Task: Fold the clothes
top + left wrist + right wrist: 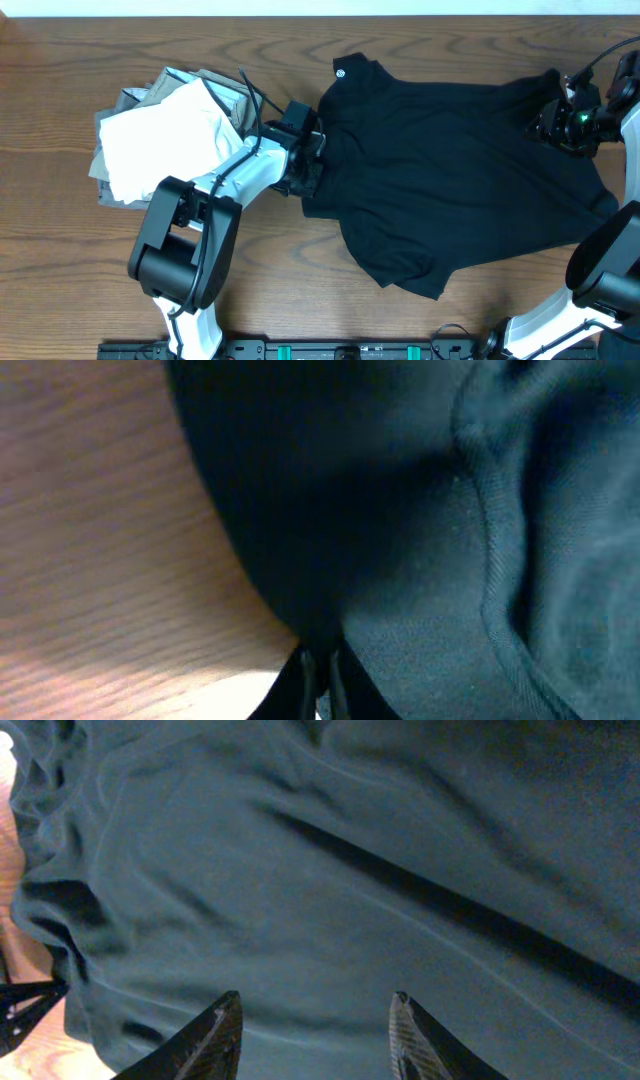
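Left gripper's own body is hiding its tips overhead. White garment (165,145) is covering most of the grey garment (115,105).

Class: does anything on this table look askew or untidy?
The black T-shirt lies slanted and wrinkled across the table. The pile beside it is uneven: grey layers stick out beneath the white top one.

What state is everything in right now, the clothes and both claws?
black T-shirt, spread out flat, rumpled, not folded.
pile of clothes, stacked, white one on top of grey.
left gripper, shut, pinching the T-shirt's edge.
right gripper, open over the T-shirt.
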Available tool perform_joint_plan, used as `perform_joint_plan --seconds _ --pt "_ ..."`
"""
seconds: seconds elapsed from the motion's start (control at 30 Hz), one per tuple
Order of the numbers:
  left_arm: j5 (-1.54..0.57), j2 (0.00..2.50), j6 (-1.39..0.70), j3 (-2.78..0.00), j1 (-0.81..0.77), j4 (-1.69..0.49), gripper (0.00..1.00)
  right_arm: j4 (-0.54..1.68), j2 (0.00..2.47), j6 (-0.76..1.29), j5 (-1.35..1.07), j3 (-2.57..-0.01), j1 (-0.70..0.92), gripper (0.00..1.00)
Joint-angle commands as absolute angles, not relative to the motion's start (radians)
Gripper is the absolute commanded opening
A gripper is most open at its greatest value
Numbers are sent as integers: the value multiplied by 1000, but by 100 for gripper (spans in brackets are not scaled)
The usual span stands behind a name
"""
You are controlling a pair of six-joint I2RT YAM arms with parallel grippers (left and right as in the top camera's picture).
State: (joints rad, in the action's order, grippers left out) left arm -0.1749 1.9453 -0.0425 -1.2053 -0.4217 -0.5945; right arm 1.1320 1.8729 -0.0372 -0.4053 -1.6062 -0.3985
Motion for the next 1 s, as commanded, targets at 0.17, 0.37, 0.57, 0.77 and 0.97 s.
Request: perform_joint_plan --seconds 0.17,0.37,0.57,0.77,0.97 --pt "254 1968 -149 -1172 -368 -643 6 1133 1877 -30 -420 -1608 -389 45" --pt "293 1967 -147 -1235 -285 -647 6 1136 1877 -23 -419 -1608 -384 47" --pt "271 1965 -110 -1341 -268 -702 36 1137 1879 -1 -363 -1608 -378 55" --pt "117 1948 -110 -1511 -269 -892 73 1150 1882 44 -286 -1581 -378 58" --pt "-105 1904 -111 -1599 -270 -1048 78 1099 1882 81 -281 -1511 -378 58"
